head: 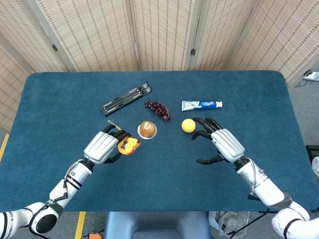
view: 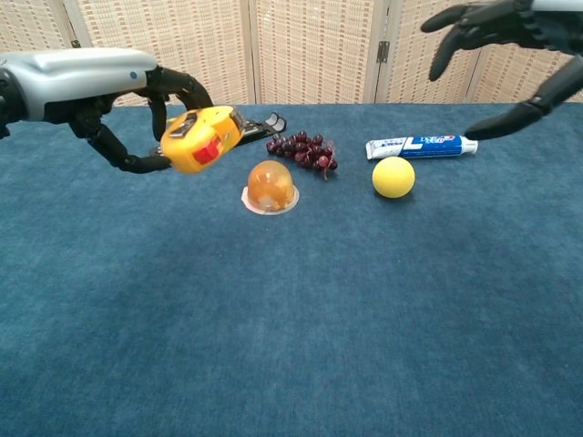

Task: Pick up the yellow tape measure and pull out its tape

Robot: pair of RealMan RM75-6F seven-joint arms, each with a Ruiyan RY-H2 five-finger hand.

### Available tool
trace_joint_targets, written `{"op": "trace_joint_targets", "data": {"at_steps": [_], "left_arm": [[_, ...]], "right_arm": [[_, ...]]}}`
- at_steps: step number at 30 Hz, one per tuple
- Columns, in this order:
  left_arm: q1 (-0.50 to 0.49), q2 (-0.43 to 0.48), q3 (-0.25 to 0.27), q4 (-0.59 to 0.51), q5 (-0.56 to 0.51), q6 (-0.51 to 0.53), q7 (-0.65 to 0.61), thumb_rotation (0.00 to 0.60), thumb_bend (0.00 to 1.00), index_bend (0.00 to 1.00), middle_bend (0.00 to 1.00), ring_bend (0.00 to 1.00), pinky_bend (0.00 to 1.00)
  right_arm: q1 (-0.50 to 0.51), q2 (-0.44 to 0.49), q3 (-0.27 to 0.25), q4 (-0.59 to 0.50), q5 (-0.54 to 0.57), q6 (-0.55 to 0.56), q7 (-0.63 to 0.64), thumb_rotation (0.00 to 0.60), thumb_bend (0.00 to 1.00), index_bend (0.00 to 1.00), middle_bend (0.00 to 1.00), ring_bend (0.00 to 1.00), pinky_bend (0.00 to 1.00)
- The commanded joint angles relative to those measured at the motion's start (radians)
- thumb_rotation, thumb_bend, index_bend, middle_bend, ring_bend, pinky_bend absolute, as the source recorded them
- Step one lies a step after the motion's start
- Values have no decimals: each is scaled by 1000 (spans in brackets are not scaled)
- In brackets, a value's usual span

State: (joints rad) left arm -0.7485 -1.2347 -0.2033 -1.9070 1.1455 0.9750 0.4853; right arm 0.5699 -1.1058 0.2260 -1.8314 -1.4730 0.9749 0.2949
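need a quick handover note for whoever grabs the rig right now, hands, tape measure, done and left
Left hand: holds the yellow tape measure off the table, in front of the jelly cup.
Right hand: open, holding nothing, fingers spread, raised near the yellow ball.
Done: tape measure picked up.
Left: bring the right hand to the tape's end and pull it out; no tape shows drawn yet.

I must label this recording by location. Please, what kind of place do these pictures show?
Probably an indoor robot test setup, not a home: a table with blue cloth, woven folding screens behind it, and unrelated items laid out, such as grapes, toothpaste and a yellow tape measure.
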Motion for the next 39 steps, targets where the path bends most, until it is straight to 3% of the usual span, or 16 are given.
{"op": "trace_joint_targets", "data": {"at_steps": [1,8,18,39], "left_arm": [[-25,-2,-17,-40,-39,10,33,600,430,531,507,448,182],[-53,-22,-19,-85,-100,50,98,600,432,531,508,449,172],[-91,-38,-17,-129,-171,79,143,600,432,532,508,449,141],[-152,-70,2,-146,-259,126,199,600,432,531,508,449,137]], "right_arm": [[58,-57,41,8,72,-53,18,600,78,395,91,111,0],[138,-115,84,6,178,-120,19,600,78,442,114,121,0],[251,-169,123,29,370,-193,-89,600,78,468,121,122,0],[355,-226,106,87,522,-241,-183,600,78,508,124,122,0]]}}
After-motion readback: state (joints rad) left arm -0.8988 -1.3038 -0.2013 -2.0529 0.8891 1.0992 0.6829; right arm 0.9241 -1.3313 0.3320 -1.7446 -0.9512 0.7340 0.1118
